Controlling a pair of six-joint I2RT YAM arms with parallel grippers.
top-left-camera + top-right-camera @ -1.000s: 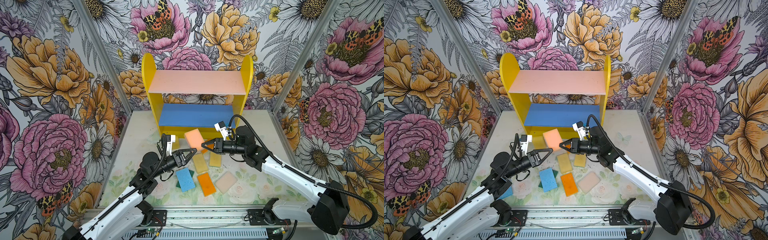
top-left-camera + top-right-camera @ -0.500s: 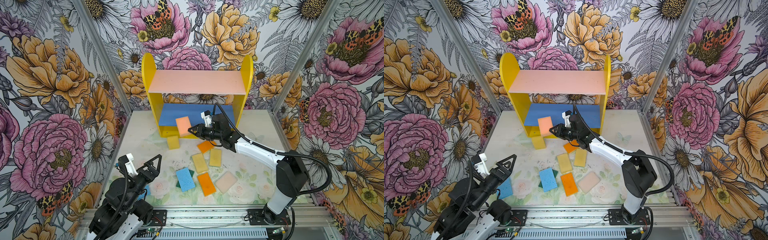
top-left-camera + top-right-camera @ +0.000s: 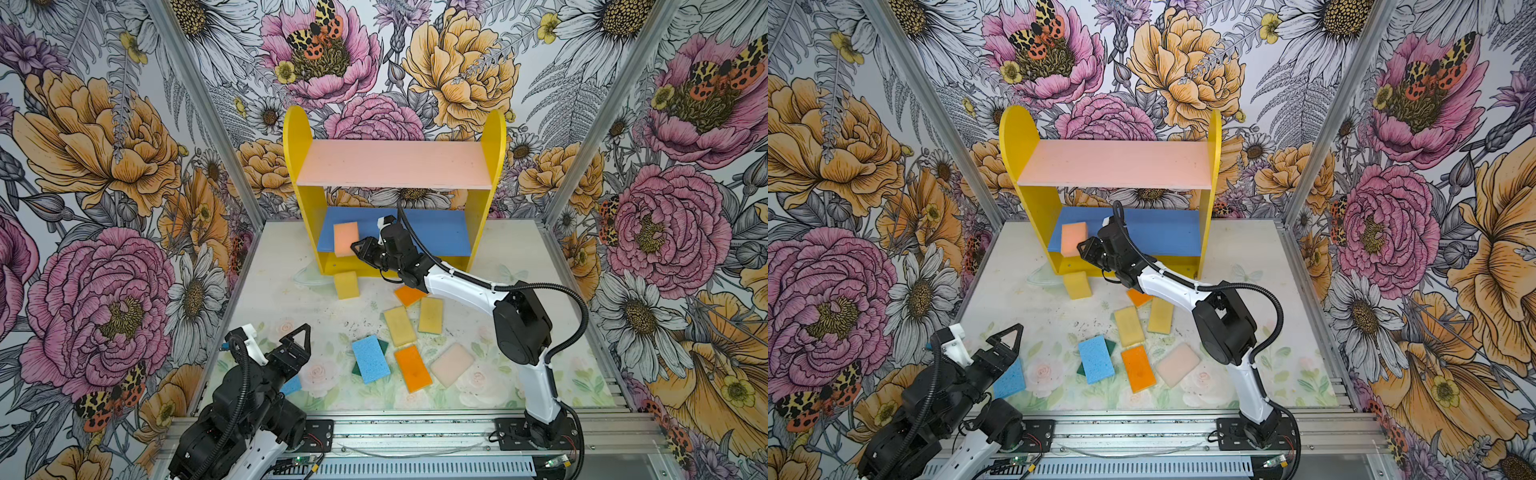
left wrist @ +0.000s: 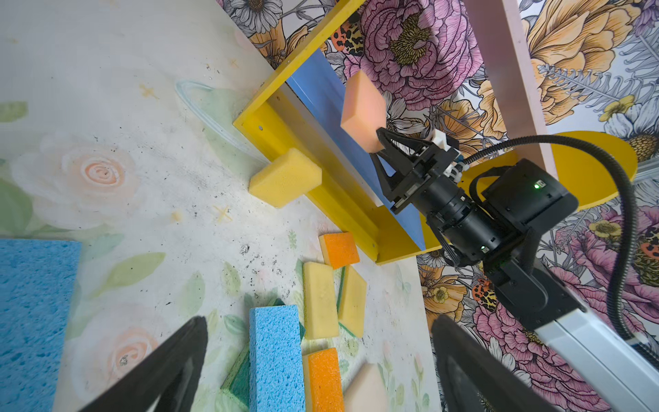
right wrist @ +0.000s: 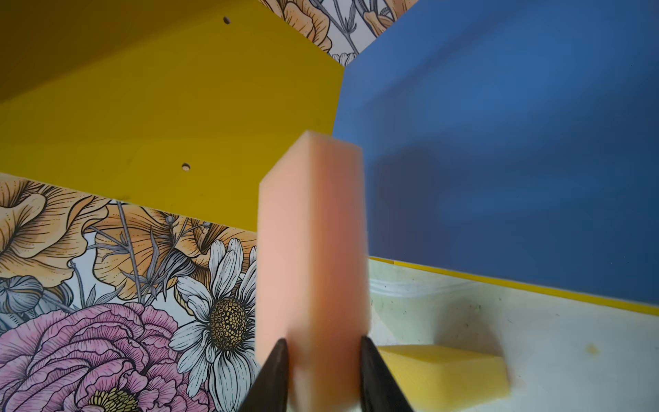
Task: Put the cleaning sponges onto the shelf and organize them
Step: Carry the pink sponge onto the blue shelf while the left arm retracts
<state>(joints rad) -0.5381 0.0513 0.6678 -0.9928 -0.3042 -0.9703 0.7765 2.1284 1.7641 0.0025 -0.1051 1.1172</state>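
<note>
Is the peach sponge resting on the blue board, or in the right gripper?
In the right gripper, shut on its end; the peach sponge juts out over the blue board. Touching it: cannot tell.

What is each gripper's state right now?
Left gripper: open, holding nothing.
Right gripper: closed on the peach-pink rectangular foam sponge.

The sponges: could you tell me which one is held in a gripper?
The peach-pink sponge, clamped in the right gripper at the blue lower board of the shelf; the others lie on the table.
</note>
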